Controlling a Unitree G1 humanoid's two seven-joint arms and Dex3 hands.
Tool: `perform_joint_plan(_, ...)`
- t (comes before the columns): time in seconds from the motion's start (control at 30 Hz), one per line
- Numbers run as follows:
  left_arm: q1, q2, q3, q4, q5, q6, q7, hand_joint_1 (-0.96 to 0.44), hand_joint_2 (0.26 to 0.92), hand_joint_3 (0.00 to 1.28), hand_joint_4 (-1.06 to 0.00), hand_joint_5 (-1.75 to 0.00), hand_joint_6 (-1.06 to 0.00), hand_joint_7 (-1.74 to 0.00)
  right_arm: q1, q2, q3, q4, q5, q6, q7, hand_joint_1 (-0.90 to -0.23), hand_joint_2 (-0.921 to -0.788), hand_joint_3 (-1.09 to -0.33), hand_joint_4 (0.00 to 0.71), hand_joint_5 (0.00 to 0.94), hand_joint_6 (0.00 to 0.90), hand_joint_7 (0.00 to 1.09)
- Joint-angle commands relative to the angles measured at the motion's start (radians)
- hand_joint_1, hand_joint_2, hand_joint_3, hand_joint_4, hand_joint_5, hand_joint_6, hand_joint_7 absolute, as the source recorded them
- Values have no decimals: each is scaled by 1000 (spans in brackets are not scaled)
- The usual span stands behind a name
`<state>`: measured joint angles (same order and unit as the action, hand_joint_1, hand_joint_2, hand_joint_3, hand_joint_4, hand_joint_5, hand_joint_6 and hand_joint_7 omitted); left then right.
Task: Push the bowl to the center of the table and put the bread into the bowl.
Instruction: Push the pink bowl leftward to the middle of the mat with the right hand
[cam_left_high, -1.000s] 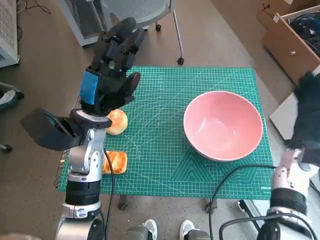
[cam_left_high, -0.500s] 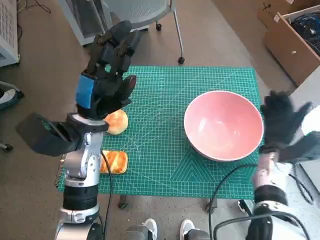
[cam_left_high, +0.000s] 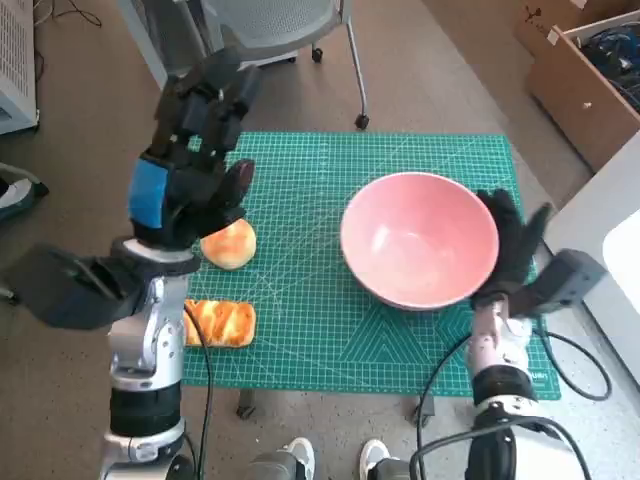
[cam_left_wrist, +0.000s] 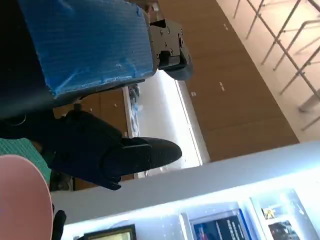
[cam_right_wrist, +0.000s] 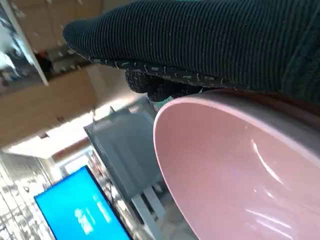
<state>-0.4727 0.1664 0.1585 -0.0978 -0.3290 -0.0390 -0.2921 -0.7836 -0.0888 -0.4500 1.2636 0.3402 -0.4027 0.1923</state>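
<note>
The pink bowl (cam_left_high: 420, 240) is sitting on the green mat (cam_left_high: 320, 330), a bit right of the middle. The right hand (cam_left_high: 512, 245) in the black glove is pressing flat against the bowl's right side, fingers spread, holding nothing. The left hand (cam_left_high: 190, 165) with blue tape is hanging in the air over the left part of the mat, fingers apart and holding nothing. A round bread roll (cam_left_high: 230, 243) is lying just beside it on the mat, and a flat bread (cam_left_high: 220, 322) is lying nearer, at the left edge. A grey chair (cam_left_high: 290, 25) is standing on the brown floor (cam_left_high: 90, 150) at the far side.
</note>
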Motion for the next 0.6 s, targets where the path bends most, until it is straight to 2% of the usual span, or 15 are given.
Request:
perform_joint_plan(0.03,30,17,23,-23,-6,13,12,-553,806,496,1,-316,1,-690,-16,35,18,18,-21,33,-5,-484,-921,-644,272,7,236,389)
perform_joint_plan(0.3,56,23,42,-27,-3,-10,24,-562,895,304,-2,-321,1,-717,-52,72,30,13,-27,52,-7,-453,-921,-651,303,18,263,419)
perform_joint_plan(0.6,82,27,54,-26,6,-35,27,-554,919,239,-15,-316,1,-695,-81,105,51,18,-53,70,-9,-454,-921,-655,314,18,251,432)
